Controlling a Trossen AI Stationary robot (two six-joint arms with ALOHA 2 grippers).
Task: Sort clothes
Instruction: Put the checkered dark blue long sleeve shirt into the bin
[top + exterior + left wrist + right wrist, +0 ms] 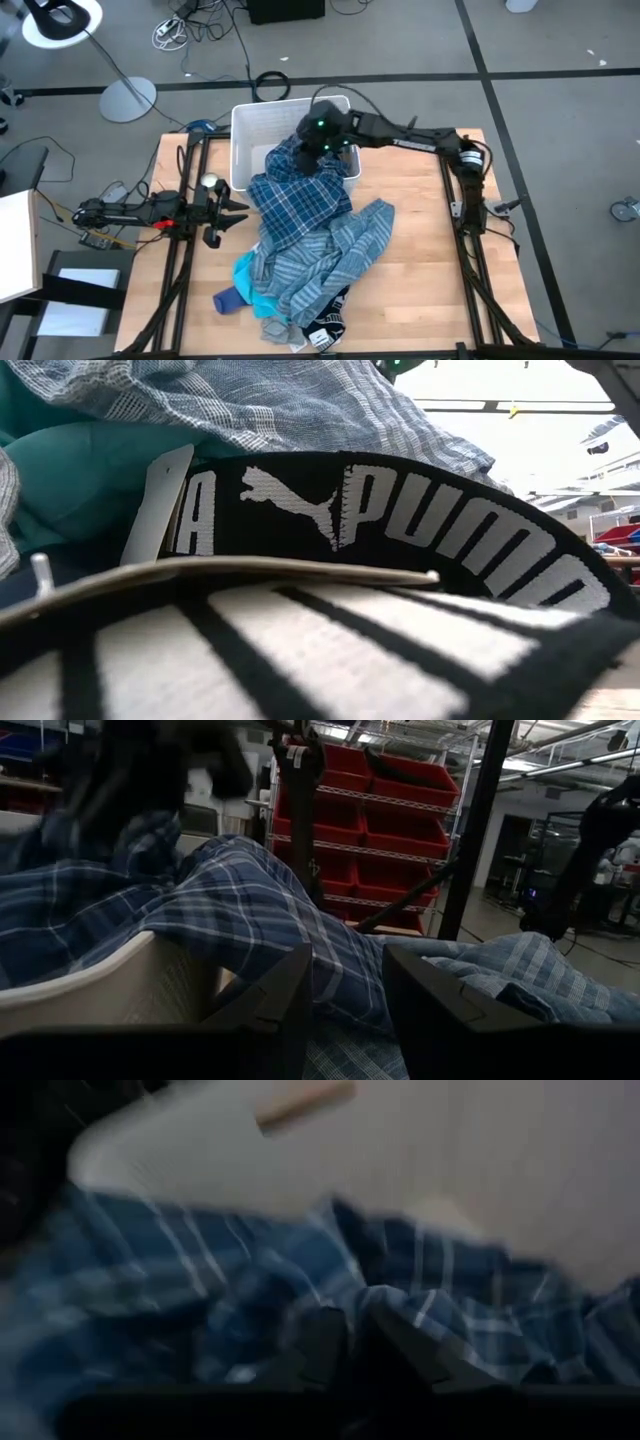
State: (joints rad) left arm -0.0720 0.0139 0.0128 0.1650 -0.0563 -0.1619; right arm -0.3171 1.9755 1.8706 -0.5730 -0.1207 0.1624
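The navy plaid shirt (297, 195) lies half in the white bin (250, 125) and hangs over the bin's near rim onto the pile. My right gripper (318, 143) is over the bin, shut on the shirt (230, 1280). The blue-grey striped shirt (345, 250) lies spread on the table under the plaid shirt's lower end. The turquoise top (258, 292), blue sock (227, 299) and a dark piece with white lettering (326, 325) lie at the pile's near end. My left gripper (236, 212) is open and empty at the pile's left. The grey t-shirt is hidden. My right gripper pinches a bunched fold of the plaid shirt (400, 1305) between its two fingers (322, 1342), coming from above over the bin. How many layers it has cannot be told. The shirt runs slack from the fingers over the bin's near rim (120, 975) onto the pile.
The dark piece with white lettering (400, 520) fills the low view, with the striped shirt (300, 410) and turquoise top (90, 470) behind it. Bare wood lies right of the pile (420, 240). Red shelf bins (390, 810) stand beyond the table.
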